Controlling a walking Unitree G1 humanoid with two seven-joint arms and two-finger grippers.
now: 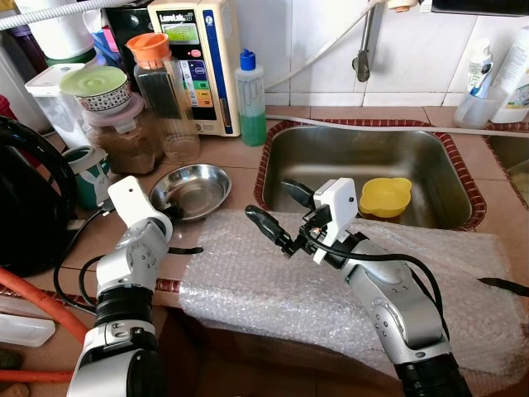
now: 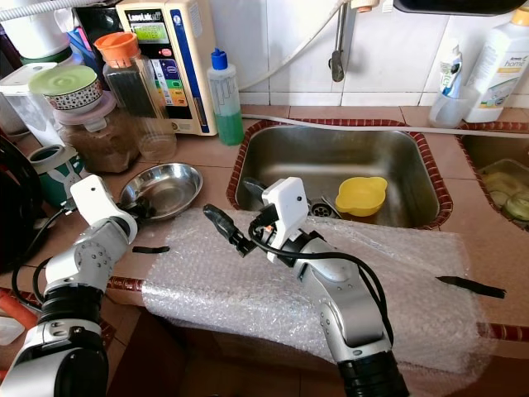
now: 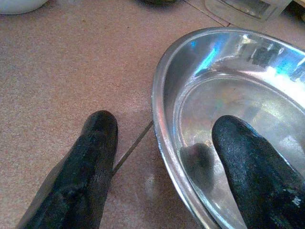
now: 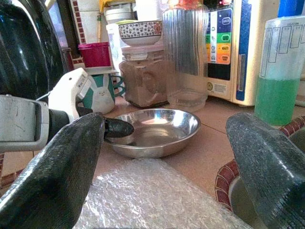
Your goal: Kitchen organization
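- Head views: your left gripper (image 1: 171,212) is at the near rim of the steel bowl (image 1: 195,190), which sits on the counter (image 1: 240,155) just left of the sink (image 1: 364,169). Looks like the grasp step on the bowl; not lifted yet.
- Your right gripper (image 1: 279,217) hovers over the bubble wrap (image 1: 314,273) laid on the counter edge in front of the sink, fingers spread wide, empty.
- A yellow bowl (image 1: 385,197) lies inside the sink. Behind the steel bowl: glass jar (image 1: 165,99), brown-filled jar (image 1: 124,136) with a patterned bowl (image 1: 97,87) on top, green soap bottle (image 1: 250,99), water unit (image 1: 198,58). A mug (image 1: 89,172) stands left of the steel bowl.
- Left wrist view: fingers (image 3: 90,162) straddle the steel bowl's rim, one inside, one outside on the counter; jaws wide, not pinched yet.
- Right wrist view: fingers (image 4: 57,171) wide apart, looking at the steel bowl and your left gripper on its rim.
- Next, by my read: close the left jaws on the rim, then lift level. The thin, slick rim may slip or tip the bowl.
- Room: tiled kitchen wall, tap above the sink, crowded reddish counter.
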